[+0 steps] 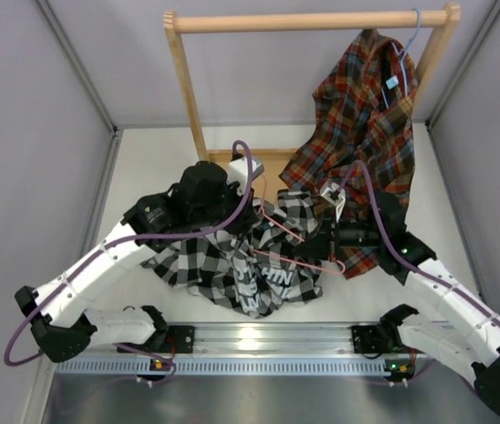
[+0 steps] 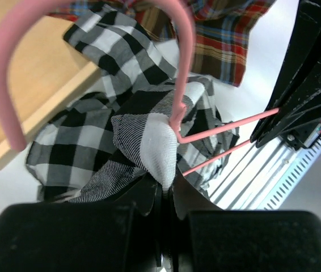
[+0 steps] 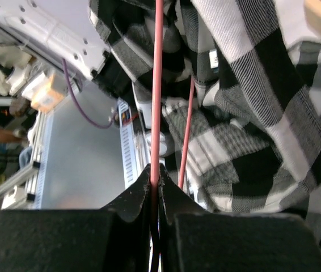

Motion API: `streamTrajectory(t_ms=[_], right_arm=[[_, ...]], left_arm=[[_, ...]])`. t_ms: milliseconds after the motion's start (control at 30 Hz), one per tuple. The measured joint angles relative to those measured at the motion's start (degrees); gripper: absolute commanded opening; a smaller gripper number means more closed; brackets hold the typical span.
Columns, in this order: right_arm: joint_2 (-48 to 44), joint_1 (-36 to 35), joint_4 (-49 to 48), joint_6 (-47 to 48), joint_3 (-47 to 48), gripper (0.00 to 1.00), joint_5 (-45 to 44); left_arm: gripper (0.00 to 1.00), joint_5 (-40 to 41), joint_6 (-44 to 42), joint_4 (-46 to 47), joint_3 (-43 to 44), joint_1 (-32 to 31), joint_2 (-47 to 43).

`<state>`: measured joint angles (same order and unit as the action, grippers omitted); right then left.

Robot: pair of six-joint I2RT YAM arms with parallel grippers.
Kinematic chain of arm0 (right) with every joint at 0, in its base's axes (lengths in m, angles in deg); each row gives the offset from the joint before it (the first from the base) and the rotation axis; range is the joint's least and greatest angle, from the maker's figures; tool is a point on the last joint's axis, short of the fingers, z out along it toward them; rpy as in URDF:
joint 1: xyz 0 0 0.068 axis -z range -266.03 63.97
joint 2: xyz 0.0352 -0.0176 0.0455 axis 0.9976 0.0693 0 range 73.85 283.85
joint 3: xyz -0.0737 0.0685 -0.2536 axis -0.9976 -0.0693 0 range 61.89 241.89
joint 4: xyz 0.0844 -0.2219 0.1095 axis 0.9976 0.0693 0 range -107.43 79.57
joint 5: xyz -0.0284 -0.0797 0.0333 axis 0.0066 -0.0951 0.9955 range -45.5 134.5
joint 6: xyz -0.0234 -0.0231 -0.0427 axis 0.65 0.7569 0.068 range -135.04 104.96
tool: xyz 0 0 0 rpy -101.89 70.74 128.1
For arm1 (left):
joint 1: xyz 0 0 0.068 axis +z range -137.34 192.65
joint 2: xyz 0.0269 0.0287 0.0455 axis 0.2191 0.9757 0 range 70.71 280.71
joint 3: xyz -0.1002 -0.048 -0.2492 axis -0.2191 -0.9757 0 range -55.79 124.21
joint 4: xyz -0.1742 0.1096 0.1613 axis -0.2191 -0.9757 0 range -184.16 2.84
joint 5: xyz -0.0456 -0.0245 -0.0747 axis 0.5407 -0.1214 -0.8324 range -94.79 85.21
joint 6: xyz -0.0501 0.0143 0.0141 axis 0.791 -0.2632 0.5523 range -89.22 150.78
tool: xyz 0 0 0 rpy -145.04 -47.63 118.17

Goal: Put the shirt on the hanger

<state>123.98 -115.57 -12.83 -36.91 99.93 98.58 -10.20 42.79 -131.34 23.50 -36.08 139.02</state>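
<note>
1. The left end effector (image 2: 163,195) was seen closed tight on a pinched fold of the shirt (image 2: 92,141). The fold was held just beside the neck of the hanger (image 2: 3,96), whose hook curved above the cloth.
2. The shirt was found bunched on the surface (image 1: 144,168) between the two arms, raised at the pinched point, with its white lettering showing towards the near edge.
3. The cloth was judged light, soft and limp, so it would be expected to sag and fold wherever it was not held. A hold on the collar edge or a hem was judged better than one on a loose middle fold, so that the opening could be drawn over a hanger shoulder.
4. The hanger was judged light and stiff, but thin and smooth enough to twist in a narrow grip. A straight run of wire close to a bend was judged the steadier place to hold it.
5. The right end effector (image 3: 155,182) was seen closed on one straight pink wire of the hanger. A second wire ran just beside it, and checked cloth was draped against both.
6. Farther right, a red plaid shirt (image 1: 365,115) was hung from the wooden rack (image 1: 303,19), its lower hem near the right arm.
</note>
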Motion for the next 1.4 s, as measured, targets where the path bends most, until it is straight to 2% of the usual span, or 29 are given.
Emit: streamTrajectory(t_ms=[133, 267, 433, 633, 833, 1167, 1200, 1233, 1333, 1400], right_arm=[[-1.4, -0.87, -9.73, -3.96, -2.93, 0.0, -1.14], [-1.16, -3.48, -14.97, -4.76, -3.17, 0.0, -3.08], [-2.49, -9.86, -16.9, -3.87, -3.19, 0.0, -12.68], [-5.7, -11.41, -20.76, -3.72, -6.67, 0.0, -19.82], [-6.82, -11.61, -23.12, -3.89, -10.34, 0.0, -21.64], [-8.92, -11.98, -23.85, -3.87, -10.67, 0.0, -26.77], [-9.16, -11.98, -23.74, -3.85, -10.67, 0.0, -27.3], [-9.27, -11.98, -23.61, -3.82, -10.62, 0.0, -27.8], [-9.31, -12.0, -23.02, -3.78, -10.49, 0.0, -28.41], [-9.66, -11.98, -22.49, -3.72, -10.49, 0.0, -28.55]], left_arm=[[0.0, 5.03, -0.63, -1.51, 4.09, -2.91, 0.81], [0.0, 8.5, -2.32, -4.09, 10.78, -7.48, 2.78], [0.0, 14.78, -4.04, -6.36, 18.32, -13.68, 6.84], [0.0, 24.76, -3.76, -6.21, 17.88, -14.88, 7.82], [0.0, 29.24, -2.54, -6.29, 16.15, -15.74, 8.7], [0.0, 33.51, -1.27, -6.23, 16.24, -16.26, 8.68], [0.05, 34.32, -1.14, -6.25, 16.24, -16.33, 8.66], [0.05, 35.1, -0.87, -6.27, 16.24, -16.35, 8.57], [0.0, 38.14, -0.15, -6.73, 16.26, -16.55, 8.15], [0.0, 41.53, -0.17, -7.93, 16.28, -15.96, 7.39]])
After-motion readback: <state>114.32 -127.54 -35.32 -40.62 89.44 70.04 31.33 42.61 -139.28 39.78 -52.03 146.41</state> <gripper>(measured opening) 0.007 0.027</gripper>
